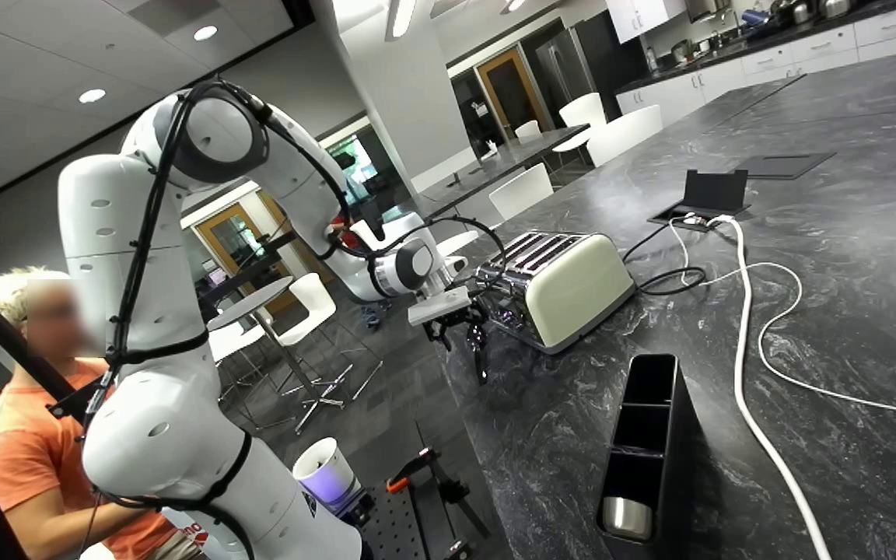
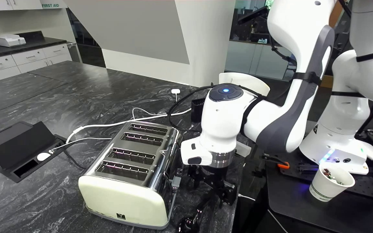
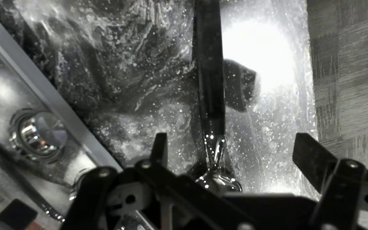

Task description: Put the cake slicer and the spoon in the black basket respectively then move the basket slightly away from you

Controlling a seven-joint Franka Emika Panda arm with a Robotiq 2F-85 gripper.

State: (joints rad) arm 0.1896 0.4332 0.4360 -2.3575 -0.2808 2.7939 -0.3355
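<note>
Wrist view, from the left: the chrome control side of a boxy cream-and-metal four-slot toaster [image 3: 11, 88] slants across the corner, and a broad wedge of open dark marbled table [image 3: 158, 73] lies right of it. Next, on that table and apart from the toaster, comes a slim, black-handled metal spoon [image 3: 210, 80], its shiny head partly hidden by the black two-fingered hand [image 3: 231, 142]. The hand is released, its fingers spread wide, the spoon's neck showing between them with room on either side. Farther right from the toaster, the table's straight edge runs roughly parallel to the spoon, grey patterned floor [image 3: 359, 86] beyond.

In an exterior view, a white jointed robot arm [image 1: 129, 225] stands left of the toaster. The table edge passes close by the toaster's left and continues toward the camera. Right of the toaster and nearer the camera stands a long, narrow, black divided basket [image 1: 672, 459], with open table between the two and another open strip between basket and edge. In its compartment farthest from the toaster is a shiny silver piece [image 1: 627, 517] that I cannot identify. Rightmost, a thick white cable [image 1: 743, 319] lies near the basket's other side, with wide open table past it.
</note>
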